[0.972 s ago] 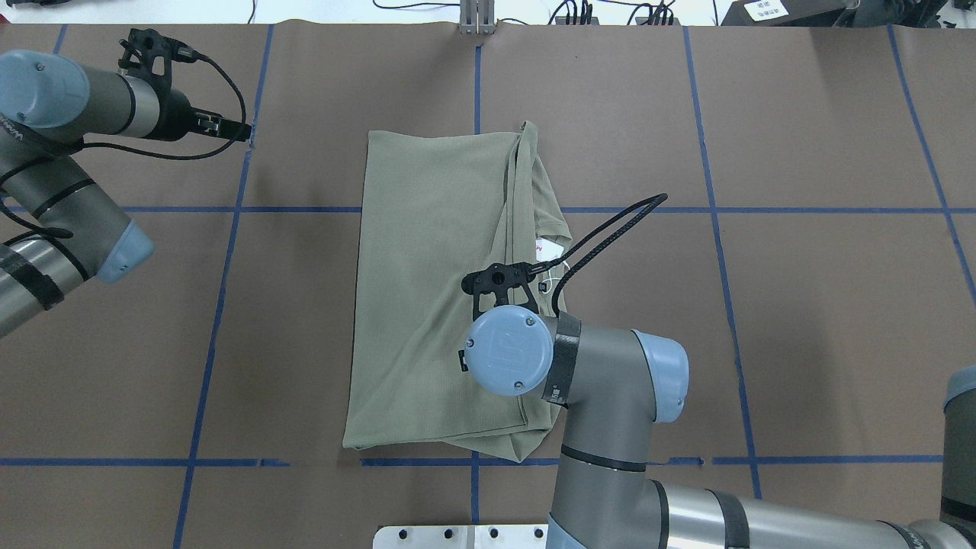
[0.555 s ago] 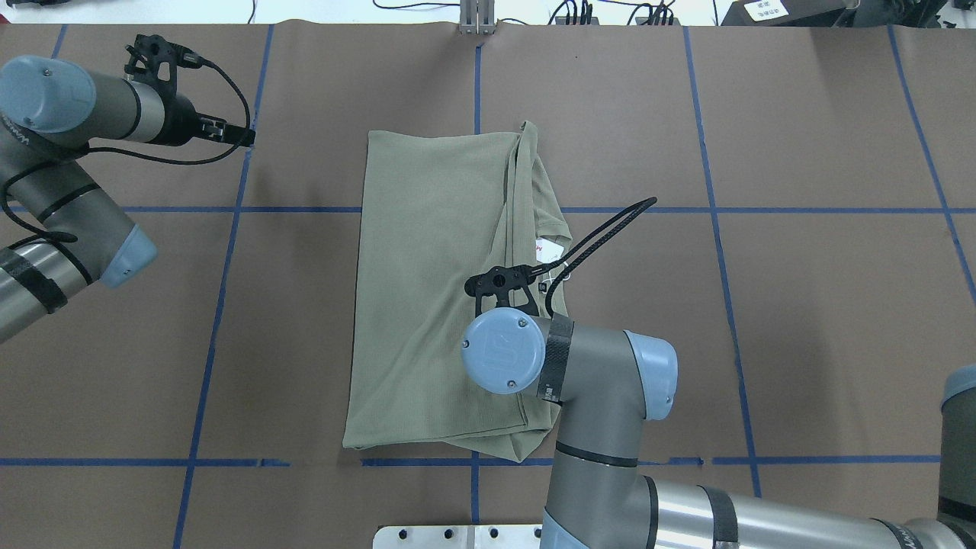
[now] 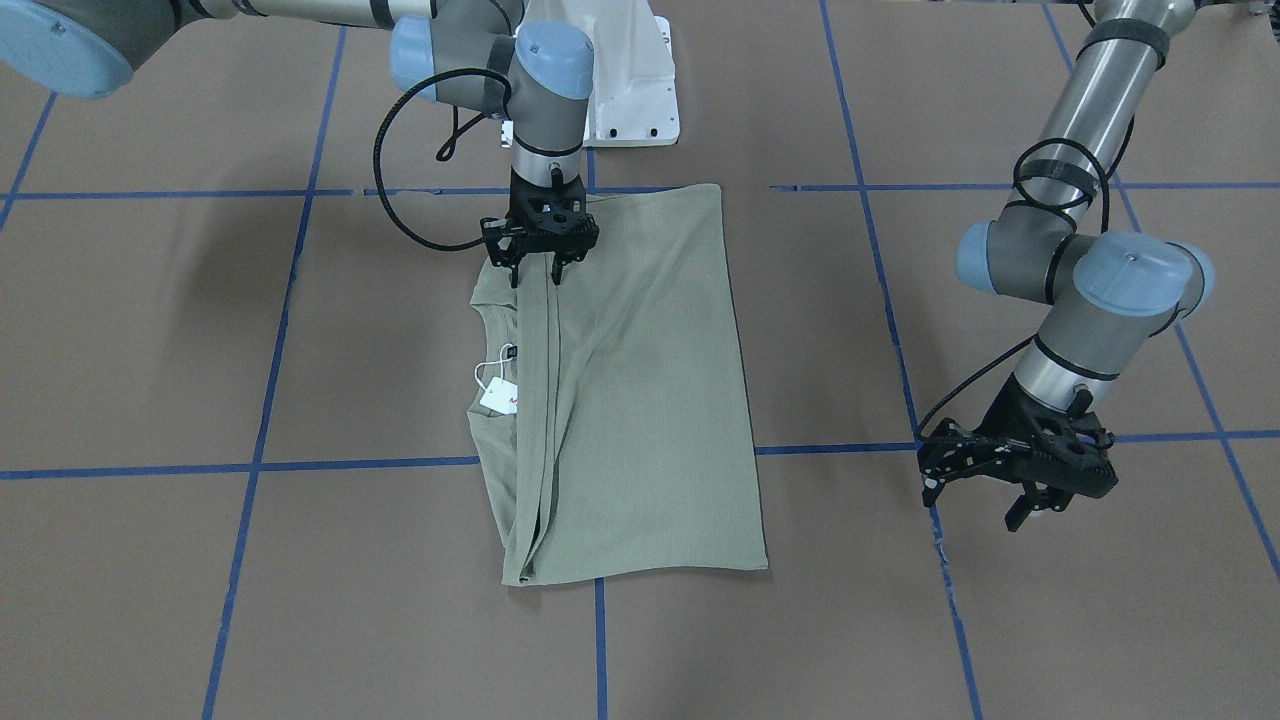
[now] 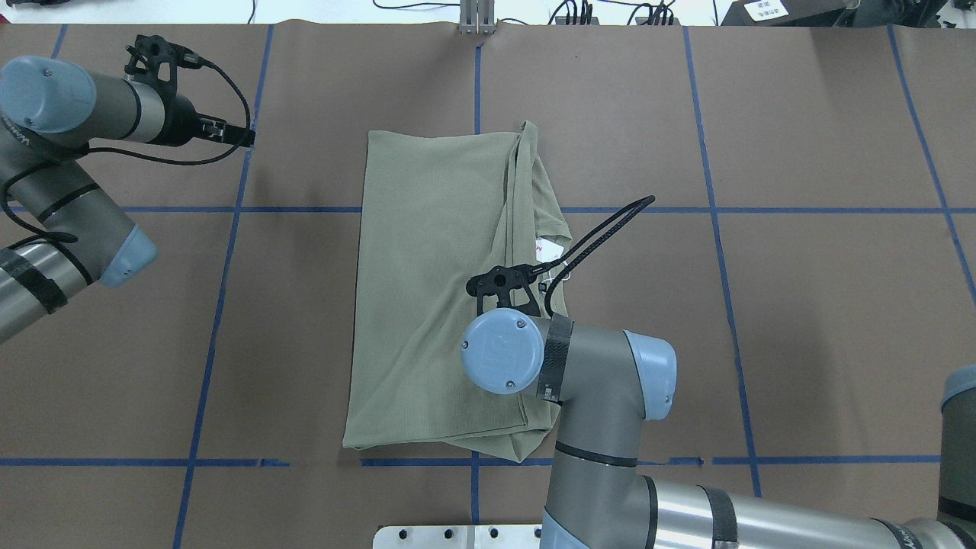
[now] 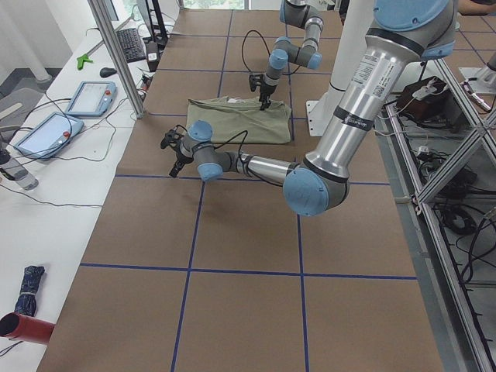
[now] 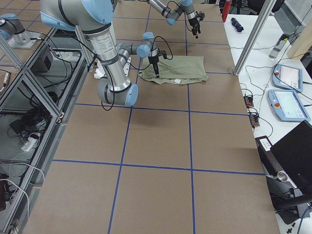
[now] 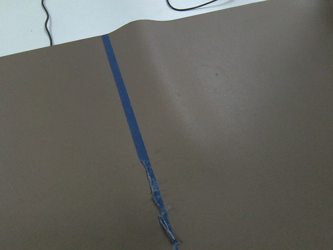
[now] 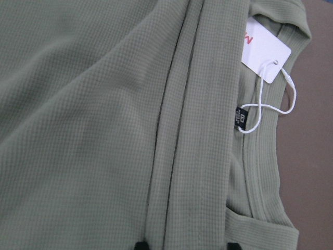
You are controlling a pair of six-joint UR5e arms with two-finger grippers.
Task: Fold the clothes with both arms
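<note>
ref: clock directions are read on the overhead view, with 12 pointing away from the robot.
shirt [image 4: 427,252]: lies flat mid-table [image 4: 762,114], folded into a long rectangle running 12–6. The collar and hang tag [image 4: 547,248] peek out at its 3 o'clock edge.
folded band [image 8: 192,130]: a narrow strip (looks like a sleeve) lies on top, running 12–6 just inside the 3 o'clock edge.
right gripper [image 3: 537,280]: sits over the shirt's 5 o'clock part, pointing straight down. The jaws are parted and straddle the band. The wrist view shows both tips with cloth between them and nothing pinched. I can't tell whether the tips touch the fabric.
left gripper [image 3: 972,505]: sits at 10 o'clock from the shirt, well apart from it, jaws spread wide and empty. Its wrist camera sees bare table, a blue tape line [image 7: 127,114] and a white surface with black cables past the table's edge.
step: my read is that the lengthwise folds are in and the band is laid over, but the cross fold is not yet done. The right arm is at the band, either to grip it or to tidy it.
progress: past halfway, I'd say.
next move: it probably needs both claws on the two corners of one short end, lifting together and carrying to the opposite end. The left arm has the long trip in from 10 o'clock.
risks: the band is loose on top and could slide off during a lift. The tag string lies near the right jaws and could snag.
</note>
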